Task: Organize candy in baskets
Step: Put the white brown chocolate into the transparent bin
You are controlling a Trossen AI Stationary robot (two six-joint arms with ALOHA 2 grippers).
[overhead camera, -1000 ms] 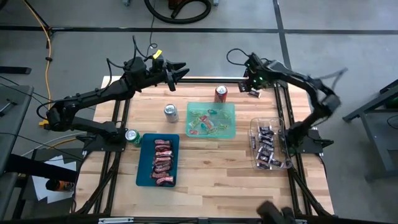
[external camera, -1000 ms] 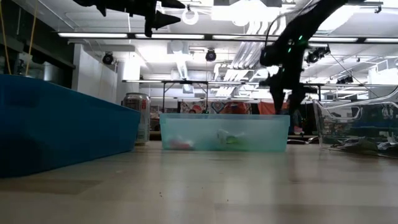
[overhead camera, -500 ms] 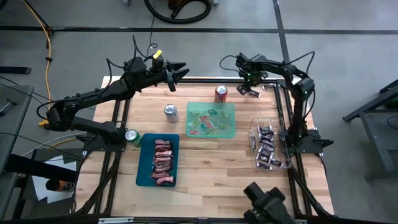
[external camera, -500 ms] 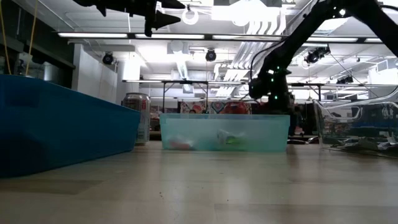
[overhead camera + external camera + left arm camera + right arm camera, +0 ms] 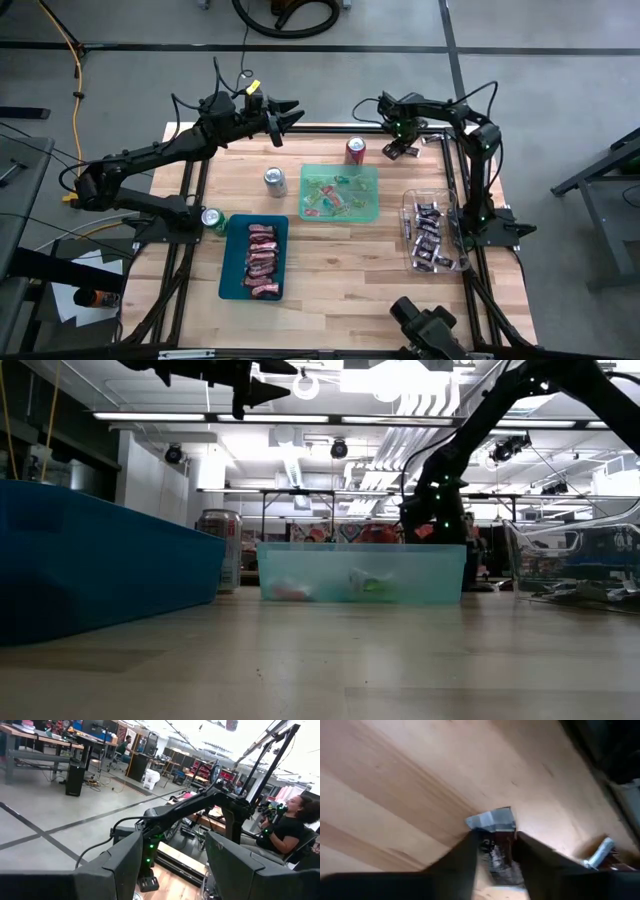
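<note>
My right gripper (image 5: 496, 851) points down at the table's far edge, right of the red can (image 5: 355, 150), closing on one candy (image 5: 494, 827) in a dark and silver wrapper. In the low view this gripper (image 5: 436, 532) stands behind the light green basket (image 5: 360, 572). The light green basket (image 5: 340, 192) holds mixed bright candies. Red and pink candies fill the dark teal basket (image 5: 253, 258), and dark ones the clear basket (image 5: 432, 232). My left gripper (image 5: 292, 112) hangs open and level, high over the far left. My right gripper has the candy's dark middle (image 5: 496, 845) between its two fingers, which come steeply from above. The silver wrapper end (image 5: 492, 820) sticks out past the fingertips. The candy lies on the wooden table.
A silver can (image 5: 275, 181) stands left of the green basket and a green can (image 5: 211, 219) by the teal basket's far left corner. Another pale wrapped piece (image 5: 600, 850) lies near the table's frame. Bare wood (image 5: 340, 270) lies between the baskets and the near edge.
My right gripper has come down from above the green basket's height to the table top by the red can, drifting slightly toward the table's left and rolling about its own axis. Its arm has folded in closer over the far right corner.
</note>
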